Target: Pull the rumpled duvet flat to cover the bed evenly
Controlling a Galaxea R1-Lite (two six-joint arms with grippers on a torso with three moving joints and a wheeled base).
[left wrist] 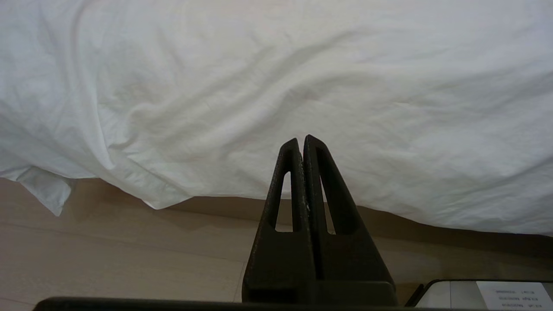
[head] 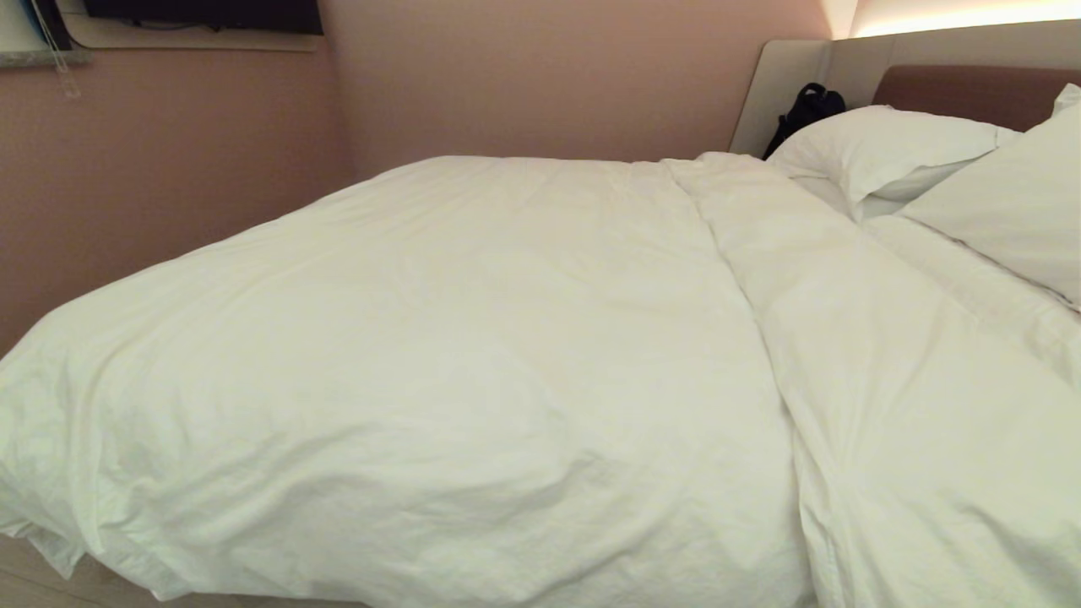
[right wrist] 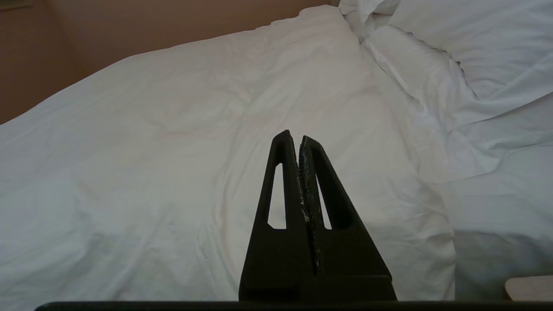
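Lighting: soft, even indoor light, moderately bright.
A glowing strip above the headboard (head: 971,93) gives warm glare at upper right; the duvet (head: 439,363) carries faint fold shadows; focus is sharp.

Our black wedge-shaped left gripper (left wrist: 301,140) is pressed closed, empty; our matching black right gripper (right wrist: 293,137) is likewise closed, empty.
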